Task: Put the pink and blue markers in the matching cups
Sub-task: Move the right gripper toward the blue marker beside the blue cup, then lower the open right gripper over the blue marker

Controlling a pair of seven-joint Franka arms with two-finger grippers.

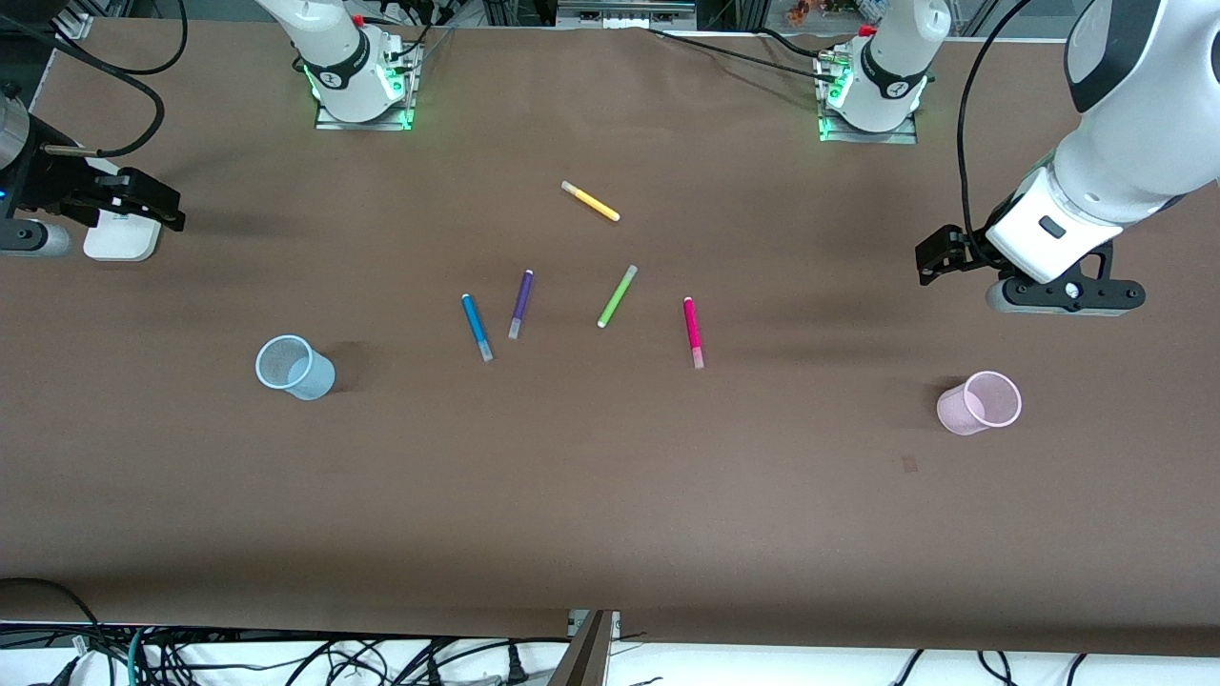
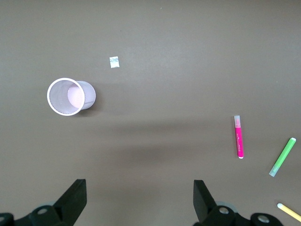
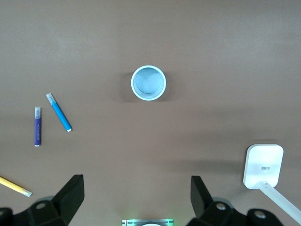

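I have both hands spread and empty: left hand (image 1: 939,257) at mid-right of the frame, right hand (image 1: 143,205) at upper left. The pink marker (image 1: 693,332) lies centre-frame, long axis running up-down, closer to my left hand; the blue marker (image 1: 477,326) lies toward my right

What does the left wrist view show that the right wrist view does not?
Only the left wrist view: the pink cup, the pink marker, the green marker, a small paper scrap, and the open left gripper.
Only the right wrist view: the blue cup, the blue marker, the purple marker, a white device, and the open right gripper.
Both: the brown table and the yellow marker.
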